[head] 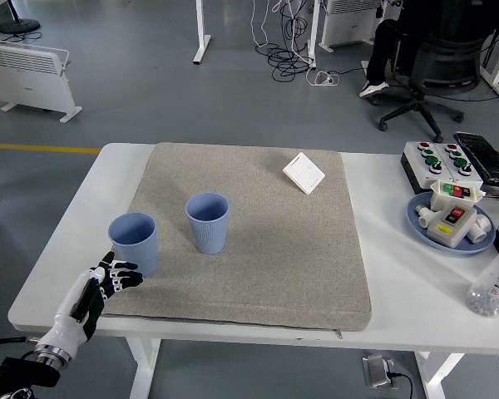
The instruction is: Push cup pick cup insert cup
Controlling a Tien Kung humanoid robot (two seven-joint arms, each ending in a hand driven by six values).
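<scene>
left hand (108,278): fingers spread, empty, beside tapered blue cup (134,243) | second cup (208,222) upright | coarse grey mat (258,249)

One camera only, mounted high on the robot's side, looking forward and down across the counter (382,287), near edge along the bottom, far edge mid-picture, grey floor beyond, whole counter taken in from a moderate distance, right end cropped
</scene>
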